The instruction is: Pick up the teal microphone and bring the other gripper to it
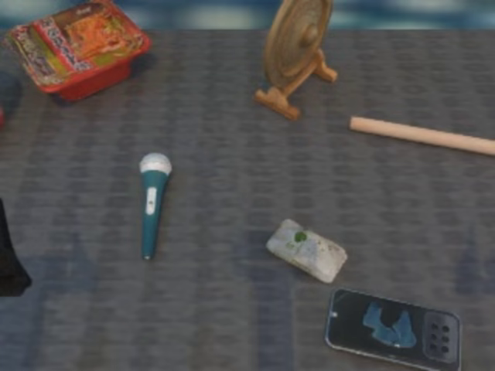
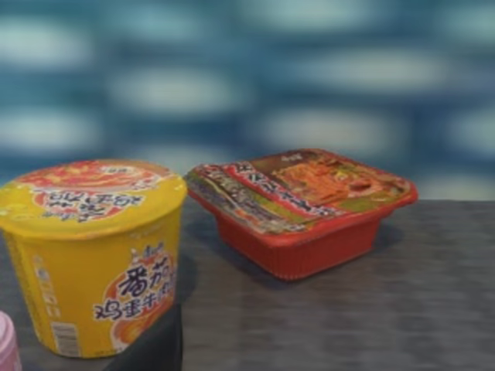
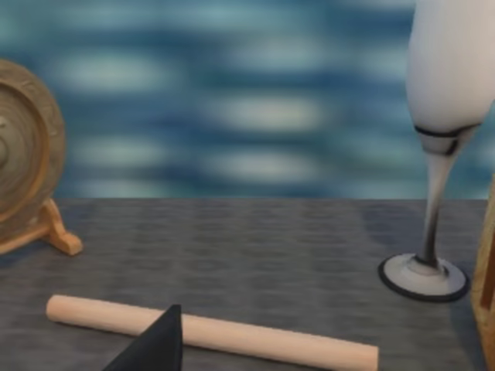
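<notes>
At table's left edge, left gripper (image 1: 9, 263) only partly in view, dark; jaws' state cannot be told. Teal microphone (image 1: 151, 202) lies flat well off toward table centre, untouched, white head pointing away. Beyond: red noodle tray (image 1: 77, 48), yellow noodle cup (image 2: 93, 255). Right gripper (image 3: 155, 348): one dark tip shows, wooden rod (image 3: 216, 331) just beside; jaws unreadable.

- A rendered tabletop test scene, not a real room: a grey woven-textured table (image 1: 232, 309) backed by a blurred blue-and-white backdrop (image 2: 247, 77).
- Unrelated props lie scattered: noodle tray (image 1: 77, 46) at eleven o'clock, phone (image 1: 393, 326) at five.
</notes>
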`<action>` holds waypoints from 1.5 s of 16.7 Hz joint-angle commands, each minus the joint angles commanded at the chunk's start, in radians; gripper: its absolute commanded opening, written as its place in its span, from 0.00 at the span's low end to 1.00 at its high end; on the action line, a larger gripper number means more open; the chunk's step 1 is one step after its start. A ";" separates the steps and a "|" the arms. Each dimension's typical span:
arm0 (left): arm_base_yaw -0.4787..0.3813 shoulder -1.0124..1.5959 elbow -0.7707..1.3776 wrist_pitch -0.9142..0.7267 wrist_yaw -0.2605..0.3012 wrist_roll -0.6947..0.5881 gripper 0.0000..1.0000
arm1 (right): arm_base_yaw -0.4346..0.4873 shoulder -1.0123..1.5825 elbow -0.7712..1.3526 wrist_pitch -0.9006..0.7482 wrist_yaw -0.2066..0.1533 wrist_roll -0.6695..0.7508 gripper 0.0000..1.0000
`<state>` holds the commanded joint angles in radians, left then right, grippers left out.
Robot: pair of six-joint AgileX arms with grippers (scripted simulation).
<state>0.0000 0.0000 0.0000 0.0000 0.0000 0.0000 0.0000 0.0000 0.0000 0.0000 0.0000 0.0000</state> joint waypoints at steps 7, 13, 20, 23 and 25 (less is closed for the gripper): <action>-0.047 0.158 0.143 -0.098 -0.002 -0.041 1.00 | 0.000 0.000 0.000 0.000 0.000 0.000 1.00; -0.160 0.669 0.505 -0.365 -0.016 -0.149 1.00 | 0.000 0.000 0.000 0.000 0.000 0.000 1.00; -0.310 1.376 0.958 -0.715 -0.029 -0.286 1.00 | 0.000 0.000 0.000 0.000 0.000 0.000 1.00; -0.362 1.595 1.120 -0.832 -0.032 -0.335 1.00 | 0.000 0.000 0.000 0.000 0.000 0.000 1.00; -0.390 1.706 1.207 -0.891 -0.034 -0.361 1.00 | 0.000 0.000 0.000 0.000 0.000 0.000 1.00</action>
<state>-0.3897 1.7058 1.2070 -0.8908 -0.0335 -0.3609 0.0000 0.0000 0.0000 0.0000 0.0000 0.0000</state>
